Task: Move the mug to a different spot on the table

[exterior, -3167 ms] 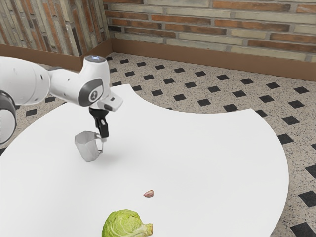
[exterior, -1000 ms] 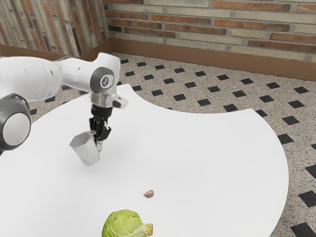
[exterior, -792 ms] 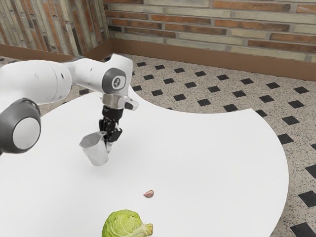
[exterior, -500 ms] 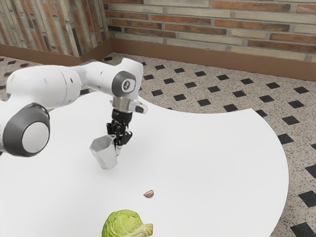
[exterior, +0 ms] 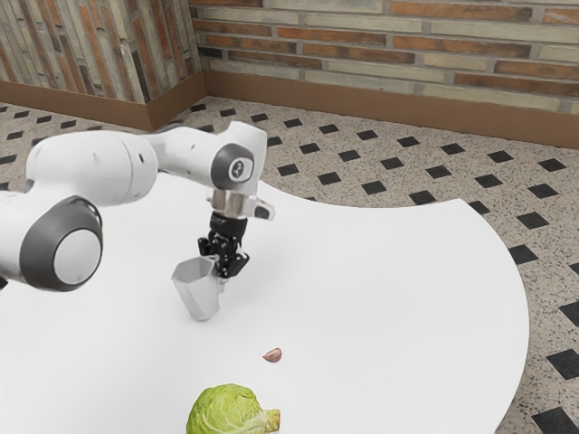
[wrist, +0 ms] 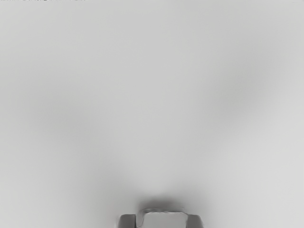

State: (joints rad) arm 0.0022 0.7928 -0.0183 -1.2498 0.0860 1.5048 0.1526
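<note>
"Exterior view, starting at its left: what do you see?"

"The white arm (exterior: pixel 109 181) comes in from that side. It bends over the white counter (exterior: pixel 407 298) and points straight down at it."

"And the mug?"

"The grey mug (exterior: pixel 201 289) hangs below the arm's tip, over the left half of the counter. It is tilted, with its mouth up and toward the view's left and its body narrowing toward the base. I cannot tell whether the base touches the counter."

"What about the end effector?"

"The black end effector (exterior: pixel 224 264) is just right of the mug's mouth, clamped on the mug at its upper right edge. I cannot make out whether it pinches the rim or a handle."

"Anything further right?"

"A green cabbage (exterior: pixel 232 411) sits at the counter's near edge, in front of the mug and well apart from it. A little to its right lies a small pinkish clove (exterior: pixel 272 355), nearer the cabbage than the mug and touching neither. Beyond the counter's curved right edge there is a speckled floor (exterior: pixel 434 163) with black diamonds, and a brick wall (exterior: pixel 407 45) stands behind."

"And the wrist view?"

"It shows the counter (wrist: pixel 152 95) with soft shadows (wrist: pixel 156 190) on it. Right under the end effector is a blurred grey piece of the mug (wrist: pixel 164 220)."
</note>
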